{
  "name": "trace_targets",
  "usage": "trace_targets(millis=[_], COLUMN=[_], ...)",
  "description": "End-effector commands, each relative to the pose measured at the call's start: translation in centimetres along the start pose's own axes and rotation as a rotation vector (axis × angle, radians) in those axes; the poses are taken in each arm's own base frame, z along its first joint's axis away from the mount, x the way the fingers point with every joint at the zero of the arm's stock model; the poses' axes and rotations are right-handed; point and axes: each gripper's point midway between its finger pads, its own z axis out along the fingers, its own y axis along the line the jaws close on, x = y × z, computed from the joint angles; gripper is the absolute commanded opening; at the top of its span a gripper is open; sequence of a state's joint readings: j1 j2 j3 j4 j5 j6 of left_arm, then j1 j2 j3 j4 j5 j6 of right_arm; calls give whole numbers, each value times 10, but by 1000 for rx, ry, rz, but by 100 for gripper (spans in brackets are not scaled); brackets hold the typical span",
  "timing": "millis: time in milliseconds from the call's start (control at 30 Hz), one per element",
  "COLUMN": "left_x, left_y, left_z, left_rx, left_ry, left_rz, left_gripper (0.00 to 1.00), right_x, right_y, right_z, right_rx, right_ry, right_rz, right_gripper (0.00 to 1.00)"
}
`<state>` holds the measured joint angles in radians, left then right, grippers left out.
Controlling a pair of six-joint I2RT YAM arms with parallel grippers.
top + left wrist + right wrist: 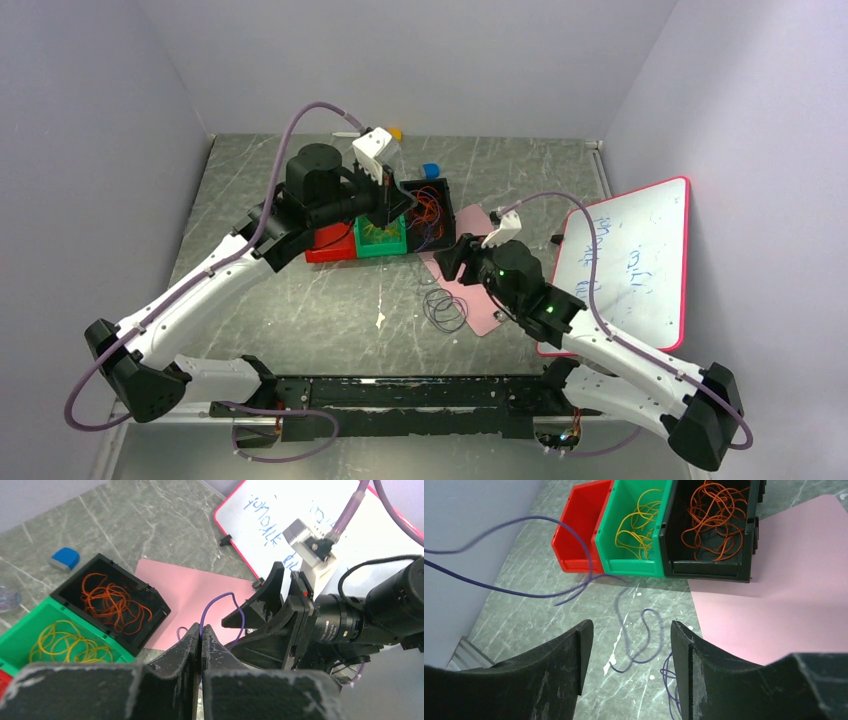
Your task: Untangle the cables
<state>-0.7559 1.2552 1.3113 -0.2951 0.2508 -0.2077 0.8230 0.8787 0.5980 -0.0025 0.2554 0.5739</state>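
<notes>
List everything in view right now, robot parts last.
red bin: one, red, left of row
green bin: one, green, middle
black bin: one, black, right
yellow cables: tangle, yellow, in green bin
orange cables: tangle, orange, in black bin
loose purple cables: few loops, purple, at pink sheet's edge
held purple cable: one, purple, in left gripper
pink sheet: one, pink, on table
whiteboard: one, red-framed, table's right
left gripper: black, jaws shut
right gripper: black, jaws open
</notes>
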Motion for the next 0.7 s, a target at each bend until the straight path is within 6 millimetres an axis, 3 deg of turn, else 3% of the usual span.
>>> trace_targets(millis=[0,267,500,667], left_x=[-25,-62,-71,-76], left_y=[9,24,90,123], left_z=[-11,-35,-66,-83], left_rx=[-80,-146,-336,-430], left_ry=[-23,-82,-87,-93], left_rz=[42,54,16,16], left_gripper=[7,8,7,7], right_x=[4,39,55,55], right_y=[-2,-19,-20,-22], right_z=[6,22,27,24], right_rx=[-4,47,44,50], right_ry=[1,89,136,141], right_rz=[-23,-40,-39,-45], right_gripper=[62,62,62,61])
